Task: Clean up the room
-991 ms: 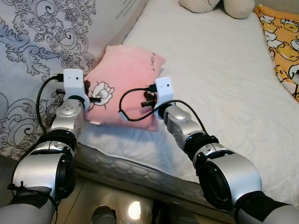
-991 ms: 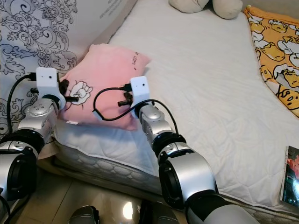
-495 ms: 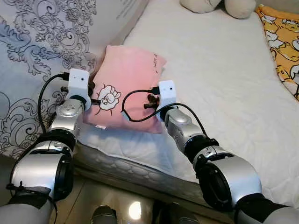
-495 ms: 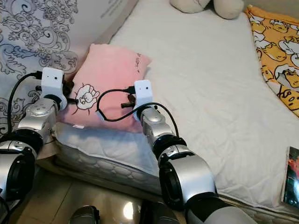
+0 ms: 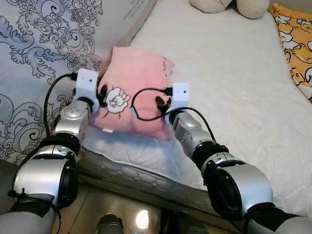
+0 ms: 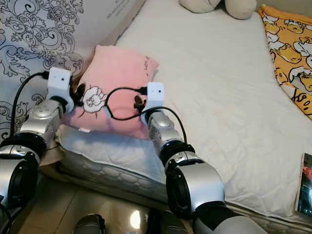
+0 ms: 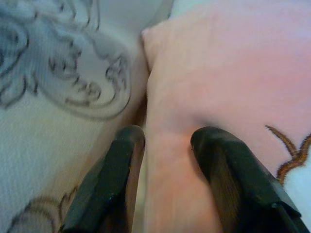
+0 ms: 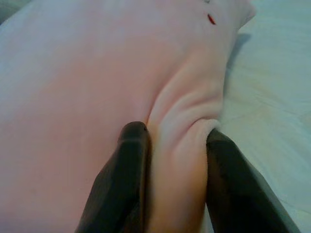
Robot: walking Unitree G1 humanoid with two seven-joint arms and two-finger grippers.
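A pink pillow [image 5: 134,83] with a white cartoon print lies at the near left corner of the white bed [image 5: 229,73], against a patterned quilt [image 5: 44,58]. My left gripper [image 7: 165,141] pinches the pillow's left edge [image 7: 204,73], with pink cloth between its black fingers [image 7: 121,160]. My right gripper [image 8: 170,141] is shut on a fold of the pillow's right edge [image 8: 180,111]. Both wrists, with their white camera boxes, sit at the pillow's sides: left [image 5: 87,84], right [image 5: 180,95].
A beige plush toy [image 5: 229,6] lies at the far end of the bed. A yellow cartoon blanket [image 5: 297,44] covers the right side. A book [image 6: 304,183] rests at the near right edge. The mattress edge and shiny floor [image 5: 126,217] are just below my arms.
Both grippers have moved slightly to the right and closed in on the pillow's two side edges. The pillow has bunched up a little and shifted slightly to the right.
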